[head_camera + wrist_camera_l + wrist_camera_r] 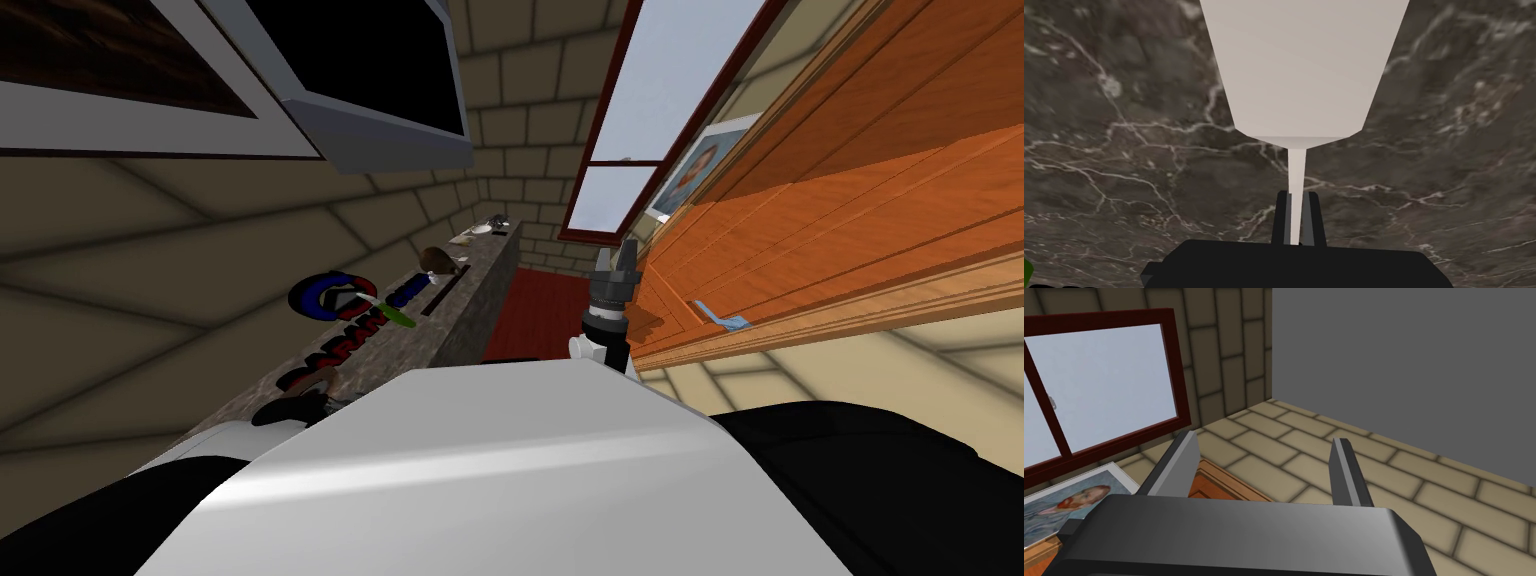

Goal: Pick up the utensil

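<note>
Here, left fingers [1280, 220] clamped on flat white utensil [1304, 70], veined marble counter [1124, 175], right fingers [1344, 473] spread.

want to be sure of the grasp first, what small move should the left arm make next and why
Probably a short straight lift of the left gripper. It is shut on the thin white handle of the utensil, and the broad blade lies over the dark marbled counter; whether it has cleared the surface I cannot tell.
</note>
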